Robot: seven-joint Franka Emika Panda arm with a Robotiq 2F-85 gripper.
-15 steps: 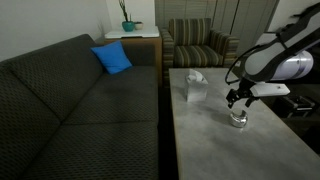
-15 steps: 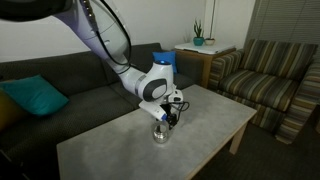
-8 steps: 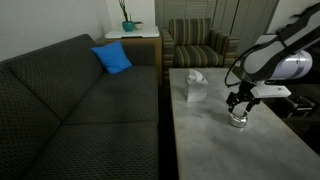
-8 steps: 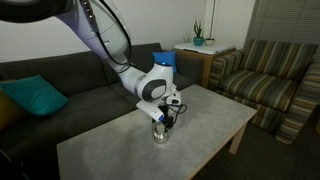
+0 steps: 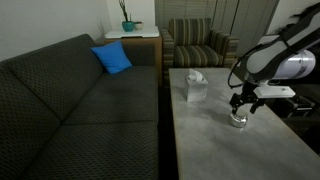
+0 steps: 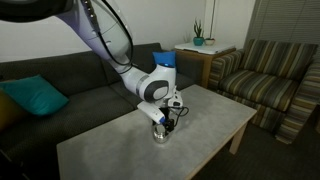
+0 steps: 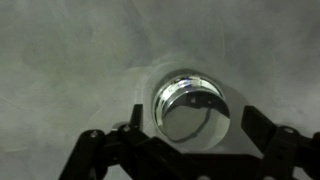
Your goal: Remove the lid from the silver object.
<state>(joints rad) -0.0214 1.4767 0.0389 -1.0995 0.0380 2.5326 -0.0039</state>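
Observation:
The silver object (image 5: 238, 122) is a small shiny pot on the grey table, also seen in the other exterior view (image 6: 160, 134). Its silver lid (image 7: 193, 104) sits on it and fills the middle of the wrist view. My gripper (image 7: 193, 135) hangs just above the pot, pointing down, as both exterior views show (image 5: 241, 108) (image 6: 164, 120). It is open. One finger stands on each side of the lid with a gap to it, and it holds nothing.
A pale tissue box (image 5: 195, 88) stands on the grey table (image 5: 215, 140) behind the pot. A dark sofa (image 5: 70, 110) with a blue cushion (image 5: 112, 58) runs along the table. A striped armchair (image 6: 265, 75) and a side table with a plant (image 6: 198, 42) stand beyond.
The gripper has edged very slightly toward the pot. The pot and lid have not moved.

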